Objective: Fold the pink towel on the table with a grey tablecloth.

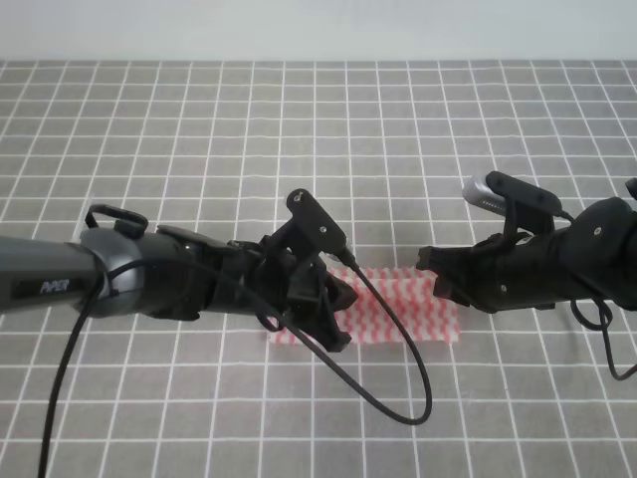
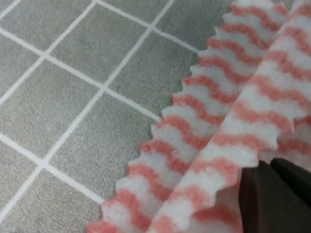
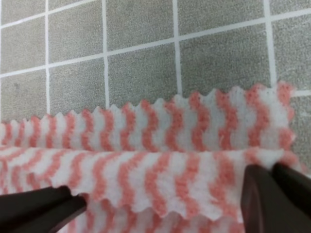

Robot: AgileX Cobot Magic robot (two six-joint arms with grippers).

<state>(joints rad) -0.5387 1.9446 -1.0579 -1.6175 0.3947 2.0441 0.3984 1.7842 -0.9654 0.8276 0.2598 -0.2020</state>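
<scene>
The pink towel point(image 1: 408, 304) lies half-doubled on the table with a grey tablecloth point(image 1: 299, 129), one edge lifted over the lower layer. The left gripper point(image 1: 333, 299) pinches that raised edge mid-fold and the right gripper is open at it; next, the edges need aligning before release.

A pale, plain wall point(image 1: 318, 28) ran along the far edge of the scene. Light was even and soft, casting only faint shadows below.

Even, soft light — faint shadows (wrist views slightly blurred).
</scene>
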